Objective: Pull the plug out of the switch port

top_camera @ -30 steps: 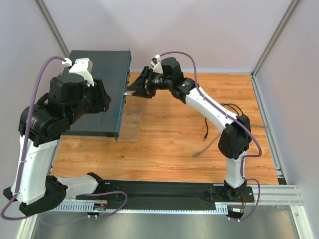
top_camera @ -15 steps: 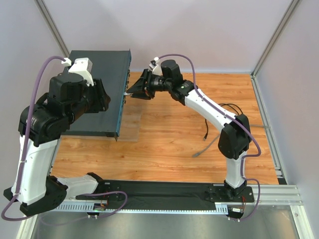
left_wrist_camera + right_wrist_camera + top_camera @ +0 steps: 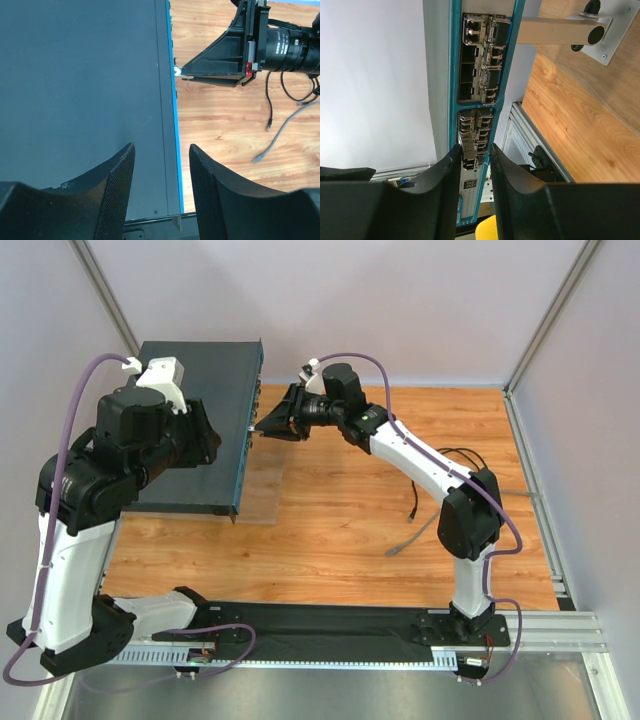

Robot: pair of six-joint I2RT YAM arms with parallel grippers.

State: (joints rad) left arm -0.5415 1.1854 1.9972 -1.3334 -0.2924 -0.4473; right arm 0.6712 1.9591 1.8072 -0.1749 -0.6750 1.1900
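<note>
Right gripper is straddling plug at switch front edge, can't tell if it's clamped; a loose grip is risking slip. Left gripper is gaping.

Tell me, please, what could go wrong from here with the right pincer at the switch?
The plug sits in a crowded row of sockets; the right pincer, straddling it narrowly, may slip off or catch a neighbour.
The left pincer is open over the switch, not visibly holding it, so the switch may slide with the pull.

The left arm and right arm have white links and black joints. A purple cable runs along each; the black fingers are finely ribbed.
</note>
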